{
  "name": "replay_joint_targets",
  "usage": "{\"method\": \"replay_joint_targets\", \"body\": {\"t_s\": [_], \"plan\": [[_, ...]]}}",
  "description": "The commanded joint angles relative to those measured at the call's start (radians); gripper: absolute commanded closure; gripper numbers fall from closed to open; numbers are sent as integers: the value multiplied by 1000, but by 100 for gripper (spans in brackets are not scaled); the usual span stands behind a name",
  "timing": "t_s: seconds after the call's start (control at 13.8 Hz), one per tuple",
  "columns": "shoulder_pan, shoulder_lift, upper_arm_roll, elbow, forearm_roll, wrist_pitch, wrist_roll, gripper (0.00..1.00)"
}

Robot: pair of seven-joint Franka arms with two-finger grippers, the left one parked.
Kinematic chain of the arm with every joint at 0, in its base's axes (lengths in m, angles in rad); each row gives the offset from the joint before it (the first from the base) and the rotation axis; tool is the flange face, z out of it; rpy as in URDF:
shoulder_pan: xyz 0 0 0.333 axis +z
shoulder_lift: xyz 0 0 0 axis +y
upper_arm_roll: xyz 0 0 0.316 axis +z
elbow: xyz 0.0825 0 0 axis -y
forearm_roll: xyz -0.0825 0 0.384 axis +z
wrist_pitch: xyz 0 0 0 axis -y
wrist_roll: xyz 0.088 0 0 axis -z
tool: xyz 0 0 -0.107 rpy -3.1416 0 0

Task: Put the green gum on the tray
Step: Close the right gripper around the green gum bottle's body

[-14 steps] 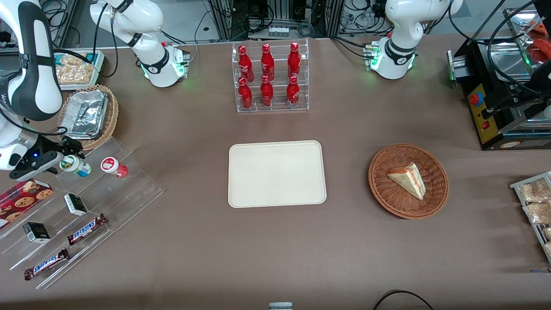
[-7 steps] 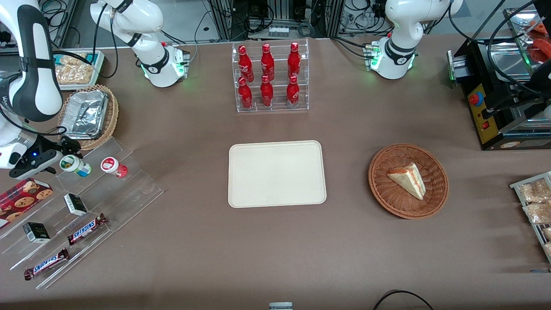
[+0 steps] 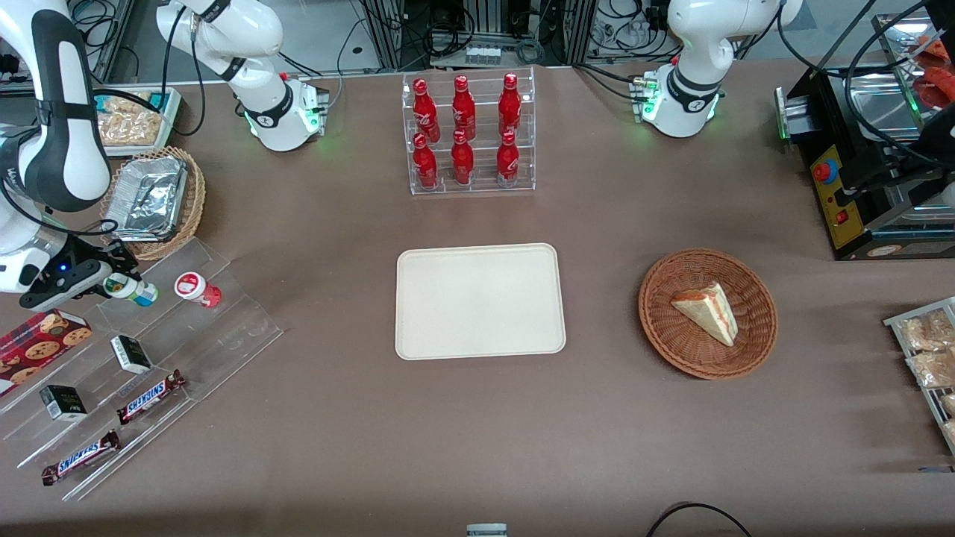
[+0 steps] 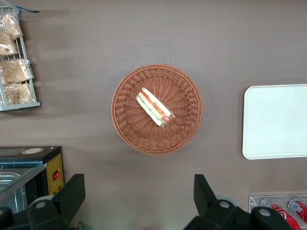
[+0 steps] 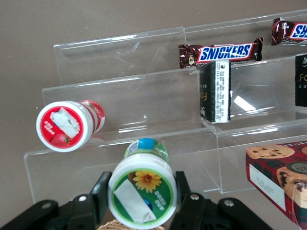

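The green gum (image 3: 136, 291) lies on its side on the top step of a clear acrylic rack (image 3: 224, 328) toward the working arm's end of the table. In the right wrist view its white lid with the green-and-yellow label (image 5: 141, 194) faces the camera. My right gripper (image 3: 112, 282) (image 5: 142, 188) is around that lid, with a black finger (image 5: 101, 191) on each side, closing on it. The bottle still rests on the step. The cream tray (image 3: 477, 300) lies bare at mid-table and also shows in the left wrist view (image 4: 276, 120).
A red-lidded gum bottle (image 3: 195, 289) (image 5: 64, 125) lies beside the green one. Lower steps hold Snickers bars (image 3: 151, 396) and small dark boxes; a cookie box (image 3: 37, 343) is on the top step. A wicker basket with a foil tray (image 3: 149, 198), a cola bottle rack (image 3: 470, 134) and a sandwich basket (image 3: 707, 313) stand around.
My gripper has slid forward over the green gum's lid, which is now partly covered in the front view. The bottle has hardly moved.
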Motion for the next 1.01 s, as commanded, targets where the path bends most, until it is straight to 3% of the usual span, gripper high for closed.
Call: {"method": "replay_joint_targets", "body": {"t_s": [0.0, 0.43, 0.65, 0.94], "plan": [[0, -1, 3, 14, 12, -10, -4, 100], [32, -14, 40, 205, 18, -249, 65, 100], [120, -12, 43, 291, 21, -343, 152, 100], [301, -15, 45, 307, 21, -368, 406, 100]]}}
